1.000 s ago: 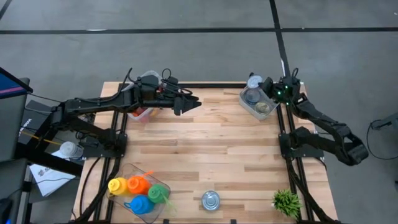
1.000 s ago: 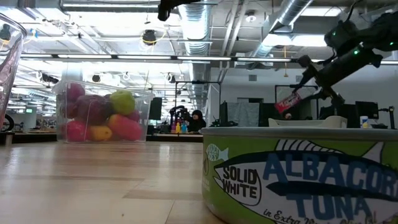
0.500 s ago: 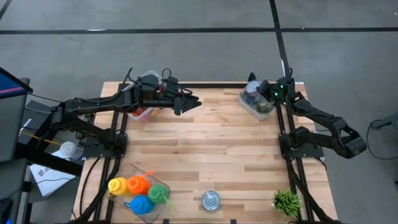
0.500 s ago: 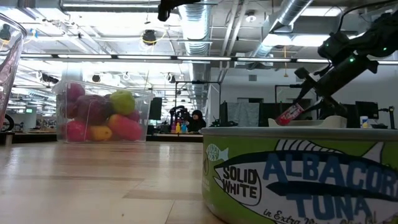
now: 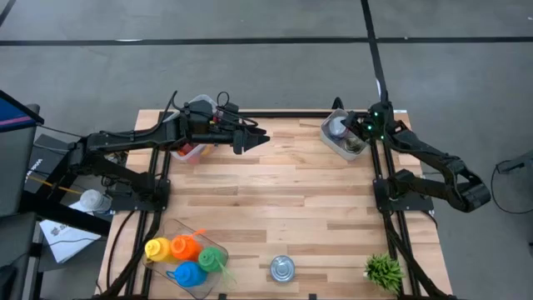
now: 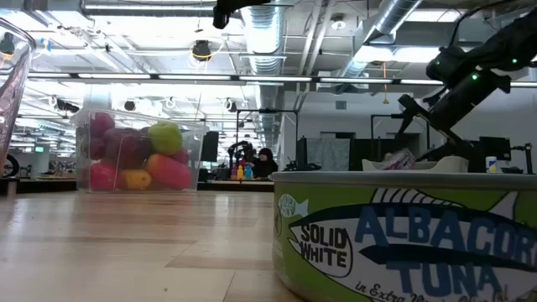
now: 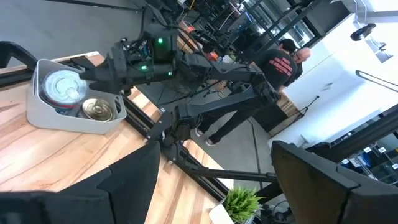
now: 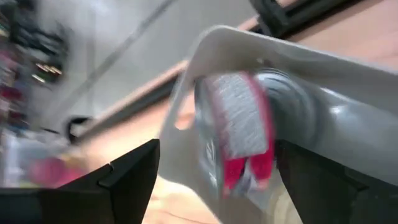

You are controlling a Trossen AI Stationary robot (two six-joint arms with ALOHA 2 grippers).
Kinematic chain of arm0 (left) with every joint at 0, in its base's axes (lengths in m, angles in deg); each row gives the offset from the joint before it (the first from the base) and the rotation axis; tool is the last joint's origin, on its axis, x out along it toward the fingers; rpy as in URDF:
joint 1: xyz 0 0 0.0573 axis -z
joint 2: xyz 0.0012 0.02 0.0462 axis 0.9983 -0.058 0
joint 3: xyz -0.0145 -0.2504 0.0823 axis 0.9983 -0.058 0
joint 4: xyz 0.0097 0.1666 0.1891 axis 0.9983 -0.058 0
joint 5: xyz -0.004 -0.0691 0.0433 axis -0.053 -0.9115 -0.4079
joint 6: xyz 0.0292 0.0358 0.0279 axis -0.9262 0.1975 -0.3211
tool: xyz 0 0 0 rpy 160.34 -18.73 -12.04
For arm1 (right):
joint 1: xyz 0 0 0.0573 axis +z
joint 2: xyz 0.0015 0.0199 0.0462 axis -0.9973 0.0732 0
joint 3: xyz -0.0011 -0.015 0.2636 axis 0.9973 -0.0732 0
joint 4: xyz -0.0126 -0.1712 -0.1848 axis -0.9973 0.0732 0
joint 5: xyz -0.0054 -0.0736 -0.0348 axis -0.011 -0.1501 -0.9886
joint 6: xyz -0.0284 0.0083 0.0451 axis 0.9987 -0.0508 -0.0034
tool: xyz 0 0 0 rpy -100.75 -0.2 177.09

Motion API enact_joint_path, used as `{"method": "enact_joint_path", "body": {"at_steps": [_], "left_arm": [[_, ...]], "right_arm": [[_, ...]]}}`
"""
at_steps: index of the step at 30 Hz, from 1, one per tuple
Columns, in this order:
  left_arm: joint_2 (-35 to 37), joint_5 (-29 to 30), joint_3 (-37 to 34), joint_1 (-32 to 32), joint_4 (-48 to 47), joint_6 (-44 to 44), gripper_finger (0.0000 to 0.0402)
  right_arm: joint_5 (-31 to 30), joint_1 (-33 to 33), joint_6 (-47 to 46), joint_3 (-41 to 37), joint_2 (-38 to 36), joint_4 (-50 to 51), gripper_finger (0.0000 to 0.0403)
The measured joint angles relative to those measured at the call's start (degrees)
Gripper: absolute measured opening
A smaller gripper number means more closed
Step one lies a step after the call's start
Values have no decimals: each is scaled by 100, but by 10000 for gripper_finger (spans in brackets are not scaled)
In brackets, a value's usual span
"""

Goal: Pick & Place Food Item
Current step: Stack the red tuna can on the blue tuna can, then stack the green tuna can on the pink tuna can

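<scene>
The right pincer (image 5: pixel 350 127) is positioned at the grey tray (image 5: pixel 331 143) at the far right corner of the wooden surface (image 5: pixel 275 200), fingers spread wide with nothing gripped. A red-labelled can (image 8: pixel 239 134) is seen lying in the tray between the parted fingers, beside a second can (image 7: pixel 99 109). The left pincer (image 5: pixel 260 139) is held above the far left of the surface, jaws apart, empty. A tuna can (image 5: pixel 282 267) is located at the near edge, well apart from the tray.
</scene>
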Motion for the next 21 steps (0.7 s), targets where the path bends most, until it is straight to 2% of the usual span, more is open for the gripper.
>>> {"method": "enact_joint_path", "body": {"at_steps": [3, 12, 17, 21], "left_arm": [[0, -2, 0, 0, 0, 0, 296], [-2, -9, 0, 0, -13, 0, 296], [95, -680, 20, 158, -443, -634, 296], [165, -813, 8, 627, -1307, -1285, 296]], "right_arm": [[-54, -80, 639, 387, 2, 822, 307], [-192, 122, 967, 750, 2, 1509, 305], [160, 563, 1339, 1020, -205, 1632, 305], [505, 1262, 1683, 1353, -512, 1773, 305]]}}
